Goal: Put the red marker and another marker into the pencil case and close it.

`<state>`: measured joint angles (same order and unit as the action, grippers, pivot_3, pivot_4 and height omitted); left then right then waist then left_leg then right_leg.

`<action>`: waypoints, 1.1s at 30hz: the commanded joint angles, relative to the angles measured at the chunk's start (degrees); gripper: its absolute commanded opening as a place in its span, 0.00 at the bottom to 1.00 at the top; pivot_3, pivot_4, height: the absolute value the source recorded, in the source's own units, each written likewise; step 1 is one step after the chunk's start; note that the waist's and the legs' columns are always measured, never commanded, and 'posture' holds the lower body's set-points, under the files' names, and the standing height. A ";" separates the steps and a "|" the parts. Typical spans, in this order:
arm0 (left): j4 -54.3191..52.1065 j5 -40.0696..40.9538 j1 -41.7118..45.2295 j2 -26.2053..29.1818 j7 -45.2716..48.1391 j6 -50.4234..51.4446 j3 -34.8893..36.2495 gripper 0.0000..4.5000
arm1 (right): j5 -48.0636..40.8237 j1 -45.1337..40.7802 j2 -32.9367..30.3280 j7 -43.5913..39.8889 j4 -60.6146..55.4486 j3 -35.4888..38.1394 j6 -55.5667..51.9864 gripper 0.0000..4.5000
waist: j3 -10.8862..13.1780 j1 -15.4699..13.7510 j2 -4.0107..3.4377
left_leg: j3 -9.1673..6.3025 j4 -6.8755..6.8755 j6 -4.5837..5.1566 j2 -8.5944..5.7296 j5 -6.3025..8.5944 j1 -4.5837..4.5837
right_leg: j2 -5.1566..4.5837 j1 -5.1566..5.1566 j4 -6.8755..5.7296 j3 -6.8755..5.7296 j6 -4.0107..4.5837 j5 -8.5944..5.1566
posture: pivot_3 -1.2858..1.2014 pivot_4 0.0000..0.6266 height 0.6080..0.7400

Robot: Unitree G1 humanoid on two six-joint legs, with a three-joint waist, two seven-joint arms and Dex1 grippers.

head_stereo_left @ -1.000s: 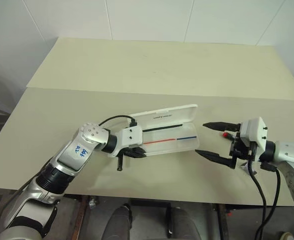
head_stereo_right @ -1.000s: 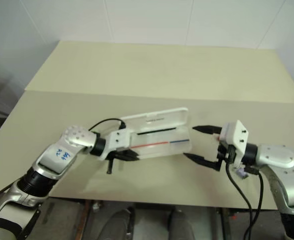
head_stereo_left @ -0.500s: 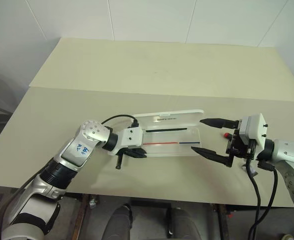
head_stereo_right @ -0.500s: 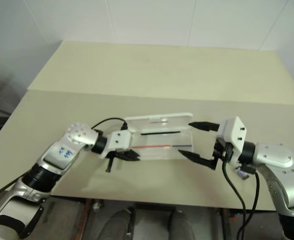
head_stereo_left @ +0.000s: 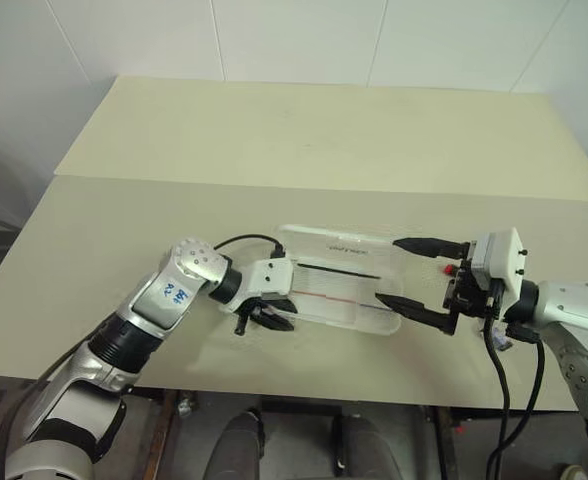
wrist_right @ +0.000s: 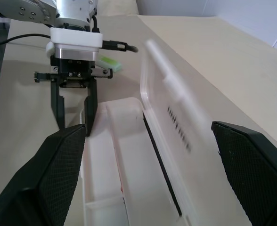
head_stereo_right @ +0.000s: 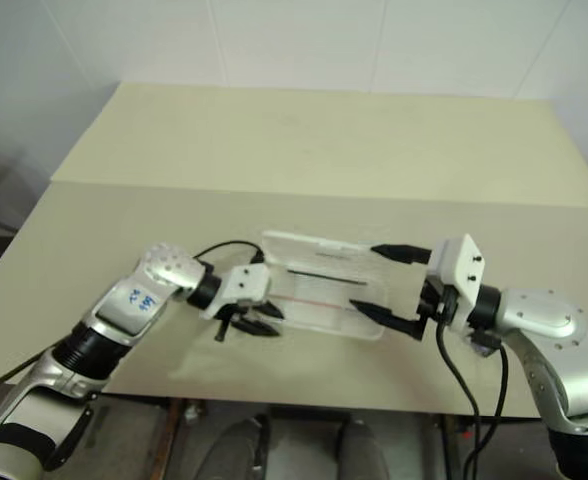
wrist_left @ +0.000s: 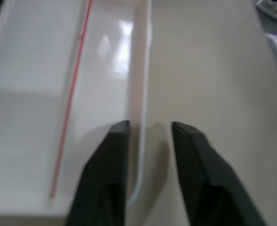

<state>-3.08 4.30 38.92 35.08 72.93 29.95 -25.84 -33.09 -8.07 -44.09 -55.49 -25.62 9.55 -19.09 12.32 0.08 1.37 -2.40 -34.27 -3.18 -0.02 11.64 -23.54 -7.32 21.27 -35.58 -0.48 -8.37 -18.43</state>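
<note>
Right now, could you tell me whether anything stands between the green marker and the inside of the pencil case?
Yes. The left gripper, fingers astride the case's long front wall, sits between the green marker and the pencil case, but the lid stands open, clear of the tray.

The pencil case (wrist_right: 163, 155) carried one line of dark printed letters along its lid (wrist_right: 178, 129), but the letters were too blurred to read. Left of the case, the left arm (head_stereo_left: 164, 295) had a blue handwritten mark on its silver shell; it looked like digits, and I could not make them out.
</note>
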 commanded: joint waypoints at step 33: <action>-15.18 11.30 -4.06 1.29 -4.71 10.60 8.59 1.00 | 1.00 -3.55 3.41 0.34 0.85 -1.64 2.37 1.00 | 0.01 -0.04 0.01 | -0.06 -0.23 0.02 0.00 -0.02 -0.11 | 0.01 0.05 -0.10 0.03 -0.04 0.06 | 0.52 0.24 1.00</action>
<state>-15.53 13.77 35.20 35.84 68.27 41.55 -19.56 -31.51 -10.95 -40.99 -55.42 -24.01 7.19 -17.55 12.33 0.03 1.38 -2.46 -34.50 -3.17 -0.03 11.62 -23.65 -7.32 21.32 -35.67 -0.44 -8.42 -18.36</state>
